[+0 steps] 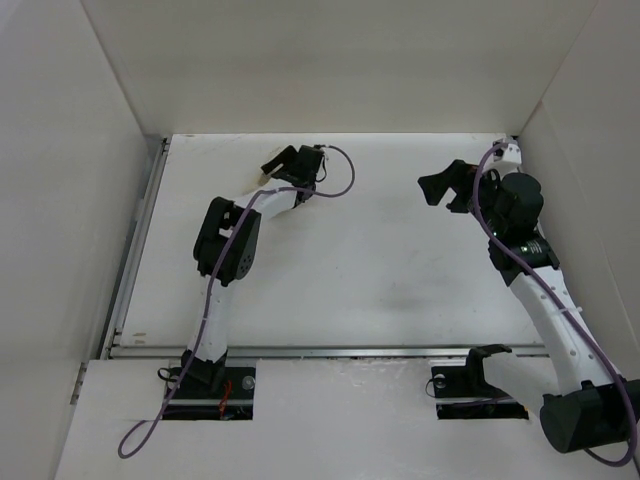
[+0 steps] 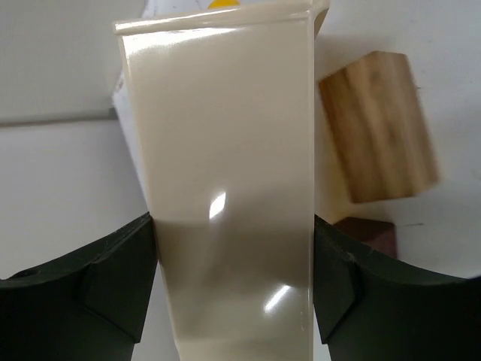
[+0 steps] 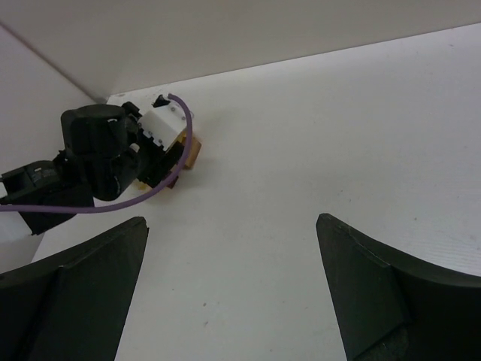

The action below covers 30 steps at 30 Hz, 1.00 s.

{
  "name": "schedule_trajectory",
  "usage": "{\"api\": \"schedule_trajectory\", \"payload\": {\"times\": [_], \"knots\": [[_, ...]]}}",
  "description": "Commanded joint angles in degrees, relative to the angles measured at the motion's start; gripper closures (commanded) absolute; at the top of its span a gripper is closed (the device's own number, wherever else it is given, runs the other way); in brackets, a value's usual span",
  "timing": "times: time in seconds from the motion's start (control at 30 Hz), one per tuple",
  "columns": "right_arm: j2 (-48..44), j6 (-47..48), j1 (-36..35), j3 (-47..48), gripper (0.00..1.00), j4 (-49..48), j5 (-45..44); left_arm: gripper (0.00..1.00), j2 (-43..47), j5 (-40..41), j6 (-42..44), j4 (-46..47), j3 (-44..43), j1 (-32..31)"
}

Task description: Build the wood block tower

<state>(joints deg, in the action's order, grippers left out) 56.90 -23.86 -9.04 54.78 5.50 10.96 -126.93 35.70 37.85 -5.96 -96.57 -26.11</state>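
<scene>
My left gripper (image 2: 233,263) is shut on a glossy pale oblong block (image 2: 218,165) and holds it by its long sides. Just right of that block, the brown oblong wooden block (image 2: 379,124) lies on the table. The dark reddish-brown cube (image 2: 368,232) sits close in front of it, partly hidden behind my right-hand finger. In the top view the left gripper (image 1: 282,165) is at the far left-centre of the table, the pale block's end (image 1: 260,179) shows beside it, and the other two blocks are hidden. My right gripper (image 1: 440,188) (image 3: 233,286) is open and empty over bare table at the far right.
White walls (image 1: 330,60) enclose the table on three sides. The back wall is close behind the left gripper. In the right wrist view the left arm's wrist and purple cable (image 3: 105,150) cover most of the brown oblong block.
</scene>
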Motion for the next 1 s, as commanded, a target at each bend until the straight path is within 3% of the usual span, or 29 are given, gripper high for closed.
{"api": "schedule_trajectory", "payload": {"times": [0.0, 0.13, 0.27, 0.43, 0.5, 0.53, 0.63, 0.77, 0.97], "knots": [[-1.4, -0.5, -0.4, -0.5, 0.00, -2.9, -0.3, 1.00, 3.4, 11.6, 7.1, 13.1, 2.1, 0.1], [-2.0, -0.5, -0.4, -1.1, 0.00, -2.9, -0.9, 1.00, 3.4, 12.2, 7.7, 14.2, 2.6, -1.0], [-2.5, -0.5, -0.4, -1.1, 0.00, -2.9, -0.9, 1.00, 3.4, 7.9, 0.4, 6.2, -2.1, -0.5], [-3.5, -0.5, -0.4, -1.6, 0.00, -2.9, -0.9, 1.00, 3.4, -13.5, -16.0, -13.9, -13.8, 7.5], [-3.6, -0.5, -0.4, -1.6, 0.00, -2.9, -0.9, 1.00, 3.4, -20.5, -19.5, -17.0, -16.1, 10.6], [-3.6, -1.1, -0.4, -2.1, 0.00, -2.9, -0.2, 1.00, 3.4, -29.9, -21.7, -18.5, -16.1, 13.9], [-2.3, -1.7, -0.4, -2.1, 0.00, -2.9, 0.4, 1.00, 2.1, -47.5, -25.1, -22.5, -16.7, 20.7], [-1.1, -2.8, -0.9, -1.6, 0.00, -2.9, 2.0, 1.00, -1.3, -61.9, -29.4, -25.9, -17.4, 27.3], [-0.6, -2.8, -2.0, -1.1, 0.00, -2.9, 2.0, 1.00, -3.1, -71.3, -28.0, -27.1, -15.4, 31.0]]}}
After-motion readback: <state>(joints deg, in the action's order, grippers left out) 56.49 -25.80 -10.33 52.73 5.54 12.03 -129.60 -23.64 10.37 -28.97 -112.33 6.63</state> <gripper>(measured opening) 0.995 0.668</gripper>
